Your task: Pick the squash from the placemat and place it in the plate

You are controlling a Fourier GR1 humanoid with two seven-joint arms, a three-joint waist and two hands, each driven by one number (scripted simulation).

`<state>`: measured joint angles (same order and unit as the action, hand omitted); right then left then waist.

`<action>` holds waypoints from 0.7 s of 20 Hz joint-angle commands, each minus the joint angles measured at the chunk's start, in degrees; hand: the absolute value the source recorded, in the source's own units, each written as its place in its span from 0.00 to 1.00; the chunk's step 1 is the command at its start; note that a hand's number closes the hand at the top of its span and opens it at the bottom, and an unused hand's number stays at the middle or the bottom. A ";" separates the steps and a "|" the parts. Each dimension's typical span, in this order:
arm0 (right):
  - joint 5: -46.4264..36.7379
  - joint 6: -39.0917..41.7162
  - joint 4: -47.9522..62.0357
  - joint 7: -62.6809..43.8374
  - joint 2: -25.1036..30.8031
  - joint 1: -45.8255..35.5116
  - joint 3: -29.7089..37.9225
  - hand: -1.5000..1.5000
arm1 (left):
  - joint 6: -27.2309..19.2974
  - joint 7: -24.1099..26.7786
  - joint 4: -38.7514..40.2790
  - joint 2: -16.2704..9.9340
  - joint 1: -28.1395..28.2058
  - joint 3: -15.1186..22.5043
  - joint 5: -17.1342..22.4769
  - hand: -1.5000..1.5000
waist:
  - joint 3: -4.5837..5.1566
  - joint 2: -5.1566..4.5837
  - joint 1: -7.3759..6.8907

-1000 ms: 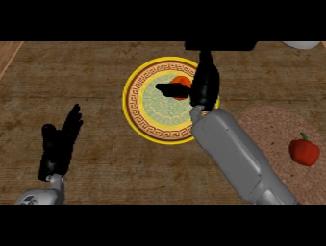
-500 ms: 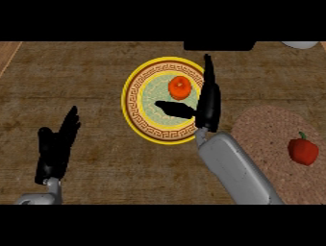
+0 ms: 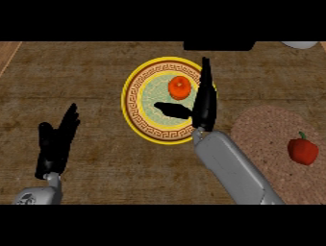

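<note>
Right hand [image 3: 205,98] is over the plate's right side, fingers straight and together, pointing toward the far edge of the counter, thumb splayed out to the left across the plate's centre. It grips nothing: fingers extended, not curled round anything. The squash [image 3: 180,87], a small orange round one, lies in the plate [image 3: 138,117], in its upper-centre part, just left of the right hand's fingers and just above the thumb; can't tell whether the fingers touch it, though there looks to be a thin gap. The plate has a yellow rim with a dark key-pattern band and a pale green centre, and sits on the wooden counter [image 3: 87,72] near the middle. The right forearm, grey, comes up from the lower edge at a slant, and its wrist overlaps the plate's lower right rim. To the right of the plate is the round brownish placemat [image 3: 265,125], well apart from the squash, with a red bell pepper [image 3: 304,150] with a green stem lying on its right part. Left hand [image 3: 55,144] is at lower left, well away from the plate, fingers straight and slightly spread, pointing up, resting open and touching nothing. A dark object [image 3: 219,45] shows at the far edge behind the plate, and a white object [image 3: 300,44] at the upper right corner; can't identify either.
</note>
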<state>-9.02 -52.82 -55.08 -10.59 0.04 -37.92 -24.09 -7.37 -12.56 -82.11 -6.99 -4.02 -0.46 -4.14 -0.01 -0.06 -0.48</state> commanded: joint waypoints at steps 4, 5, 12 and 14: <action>4.50 -6.92 8.27 5.35 -0.03 1.45 -3.72 0.00 | -1.00 0.20 0.81 2.28 -0.29 1.33 -1.37 0.50 | -0.03 -0.23 -0.65; 4.33 -4.61 9.63 3.39 -0.03 -2.86 -1.80 0.00 | 0.11 -1.09 -3.74 0.26 1.91 0.35 -1.00 0.50 | -0.01 -0.06 -0.44; -2.75 -4.53 5.10 -1.11 -0.02 4.01 -1.25 0.00 | -0.85 -0.42 -1.01 2.37 0.94 1.63 -2.76 0.50 | 0.01 0.09 0.44; -4.16 -2.85 5.40 -3.39 0.00 1.10 1.88 0.00 | 2.54 -3.05 -6.25 0.05 3.55 0.26 -0.15 0.50 | 0.01 0.10 0.20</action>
<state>-10.65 -55.47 -50.15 -11.81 0.65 -36.44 -24.25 -7.02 -14.47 -85.90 -5.97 -1.98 0.14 -5.35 0.00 0.02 -0.27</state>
